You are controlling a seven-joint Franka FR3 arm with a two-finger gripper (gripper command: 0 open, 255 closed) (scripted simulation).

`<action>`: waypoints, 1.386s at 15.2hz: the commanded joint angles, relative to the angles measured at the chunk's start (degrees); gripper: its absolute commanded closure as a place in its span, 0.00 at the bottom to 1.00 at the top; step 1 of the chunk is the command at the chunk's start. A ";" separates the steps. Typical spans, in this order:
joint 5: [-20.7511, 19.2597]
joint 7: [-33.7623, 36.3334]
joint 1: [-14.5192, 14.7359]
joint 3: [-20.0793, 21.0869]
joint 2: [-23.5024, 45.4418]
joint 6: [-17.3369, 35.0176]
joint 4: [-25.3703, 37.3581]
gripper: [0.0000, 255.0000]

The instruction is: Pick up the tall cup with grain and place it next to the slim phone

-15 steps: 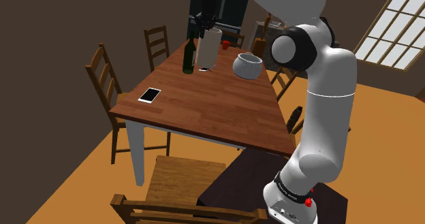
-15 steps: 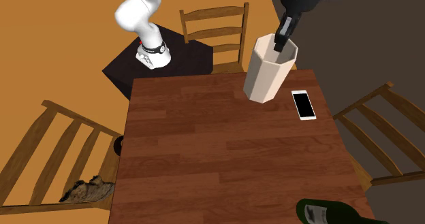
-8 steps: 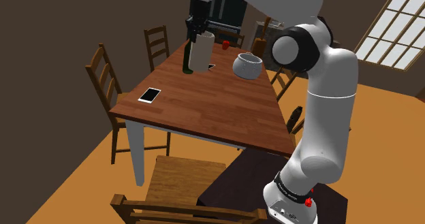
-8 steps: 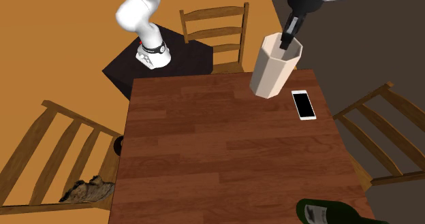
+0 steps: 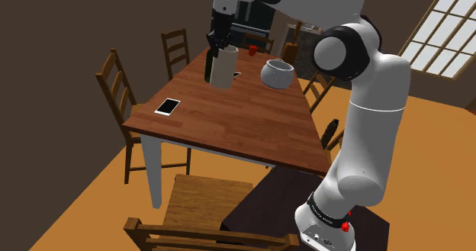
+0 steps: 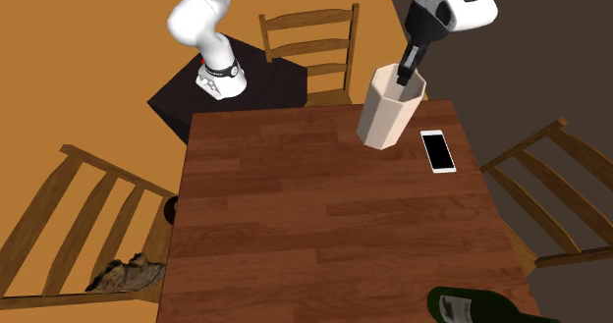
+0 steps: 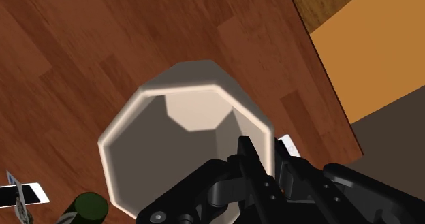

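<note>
Tall cup [image 6: 388, 115], clamped by one wall in the pincer [image 6: 405, 71]: slip and knock hazard.
Pale, matt, eight-sided, no grain showing. It tilts directly under the pincer, one finger inside the rim and one outside. So narrow a hold may let it swing or slide out. Its base could strike the flat, dark-screened phone [image 6: 439, 151] just below the pincer on the plank-wood table [image 6: 295, 223], or the dark green bottle [image 7: 85, 208] close by.
</note>
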 commanded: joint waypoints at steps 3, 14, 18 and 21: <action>-0.19 -0.07 0.27 0.02 -0.74 3.46 -4.10 1.00; -0.39 -0.12 0.86 0.16 -1.69 12.38 -13.96 1.00; -0.31 -0.20 0.97 0.23 -1.56 15.41 -16.87 1.00; -0.20 -0.29 1.02 0.29 -1.32 17.62 -18.85 1.00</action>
